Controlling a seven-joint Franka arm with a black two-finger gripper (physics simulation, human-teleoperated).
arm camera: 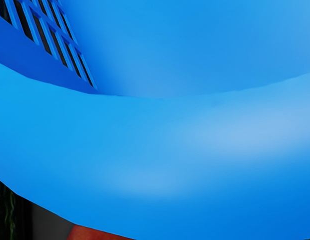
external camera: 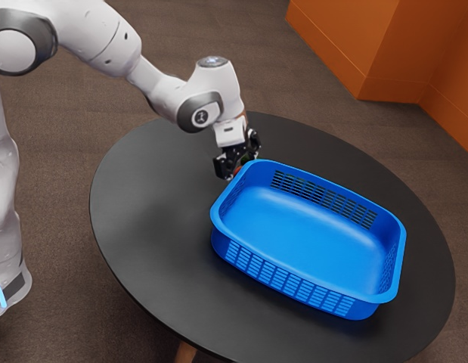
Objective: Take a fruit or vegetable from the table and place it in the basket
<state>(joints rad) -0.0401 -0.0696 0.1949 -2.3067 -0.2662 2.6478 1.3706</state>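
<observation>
Here's the pincer (external camera: 238,161), down beside the basket (external camera: 294,284), right by a corner of its rim, over the surface (external camera: 154,219). Whether it's spread or pinching, I can't tell. A reddish-orange fruit or vegetable (arm camera: 93,234) peeks out just outside the rim, close under the hand, with a dark, green-streaked thing (arm camera: 6,212) near it. So the reaching looks done, the grip unconfirmed; lifting over the rim and letting go inside remain.
</observation>
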